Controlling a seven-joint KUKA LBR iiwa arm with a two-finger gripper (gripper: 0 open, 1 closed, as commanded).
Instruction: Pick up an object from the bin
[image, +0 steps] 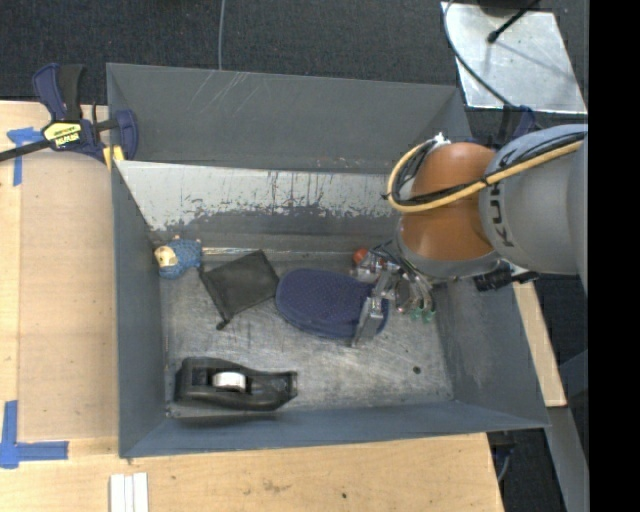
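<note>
My gripper (374, 318) hangs low at the right edge of a dark blue, rounded, knitted-looking cloth thing (318, 302) in the middle of the bin; one finger (376, 312) rests against that thing's right end. A dark grey folded cloth or pouch (240, 281) lies just left of the blue thing, touching it.
A black tape dispenser (234, 385) with a white roll lies along the front left of the bin. A small blue and yellow thing (175, 257) sits in the back left corner. The arm with its orange cover and yellow cable fills the bin's right side.
</note>
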